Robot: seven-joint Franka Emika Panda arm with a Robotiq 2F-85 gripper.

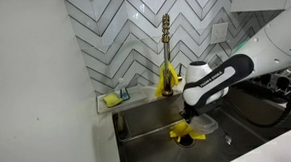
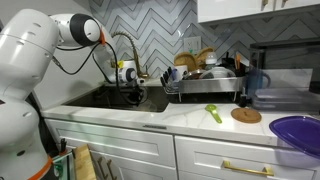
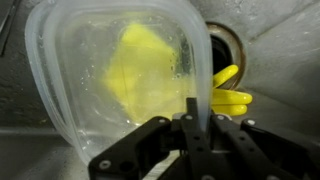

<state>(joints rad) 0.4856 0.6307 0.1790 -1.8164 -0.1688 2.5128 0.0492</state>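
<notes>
The dark fingers are clenched on the thin rim of a clear, rounded plastic container, which is roughly level, its wet bottom filling most of the wrist view. A yellow patch shows through it. Just beside it, a yellow rubber glove lies by the drain on the floor of the steel sink.

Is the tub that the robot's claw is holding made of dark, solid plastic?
No, the tub pinched at its rim by the gripper is see-through, and a yellow item behind it shows plainly through its bottom.
</notes>
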